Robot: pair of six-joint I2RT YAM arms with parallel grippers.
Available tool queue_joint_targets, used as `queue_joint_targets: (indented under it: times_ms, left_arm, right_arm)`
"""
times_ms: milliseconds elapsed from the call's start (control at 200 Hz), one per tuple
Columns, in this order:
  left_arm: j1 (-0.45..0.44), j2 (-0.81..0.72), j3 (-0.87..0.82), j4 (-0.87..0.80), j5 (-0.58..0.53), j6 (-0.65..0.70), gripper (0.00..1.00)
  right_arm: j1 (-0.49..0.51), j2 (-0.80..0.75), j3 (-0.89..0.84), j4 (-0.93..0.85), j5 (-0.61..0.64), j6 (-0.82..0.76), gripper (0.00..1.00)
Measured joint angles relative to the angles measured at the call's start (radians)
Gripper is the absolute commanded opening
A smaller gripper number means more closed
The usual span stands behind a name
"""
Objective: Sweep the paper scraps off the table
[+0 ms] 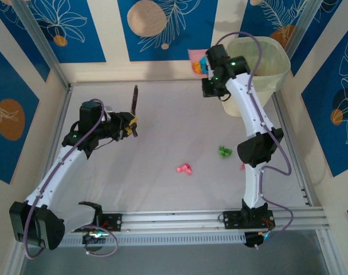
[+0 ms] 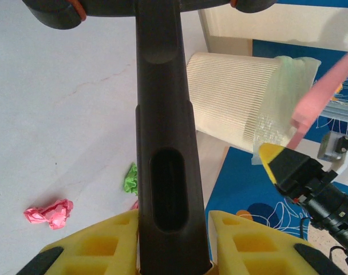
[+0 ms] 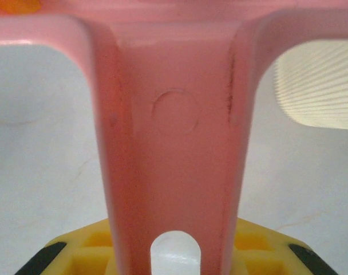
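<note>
Paper scraps (image 1: 184, 168), small crumpled pink and green bits, sit loose on the white table (image 1: 162, 197), around 4 o'clock from the left claw (image 1: 130, 123), which is clamped on a black plastic brush (image 1: 134, 103). Right claw (image 3: 174, 252) is pinching a flat pink dustpan (image 3: 174, 143). The left wrist cam catches the ribbed side of the cream bin (image 2: 237, 97), the top cam its open mouth.

left arm (image 1: 55, 171), right arm (image 1: 249, 106): white links, black joints | cables (image 1: 288, 163): lilac-grey, looping alongside | tool fingers (image 2: 108, 240): yellow, black-tipped | small green lights (image 1: 233, 59)
</note>
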Motion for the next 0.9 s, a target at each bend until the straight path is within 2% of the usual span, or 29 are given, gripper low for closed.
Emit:
queue_joint_targets:
  times_ms: [210,585,755,900]
  left_arm:
    - [0.0,0.0,0.0,0.0,0.0,0.0,0.0]
    - [0.0,0.005,0.016,-0.019,0.005,0.003,0.0]
    - [-0.001,0.016,0.045,-0.035,0.011,0.003,0.0]
    - [-0.003,0.023,0.058,-0.042,0.012,0.003,0.0]
  right_arm:
    - [-0.097,0.0,0.105,-0.027,-0.048,0.011,0.0]
    - [-0.264,0.0,0.128,-0.027,-0.216,0.044,0.0]
    - [-0.352,0.0,0.146,-0.011,-0.399,0.126,0.0]
    - [-0.456,-0.023,0.063,0.075,-0.666,0.295,0.0]
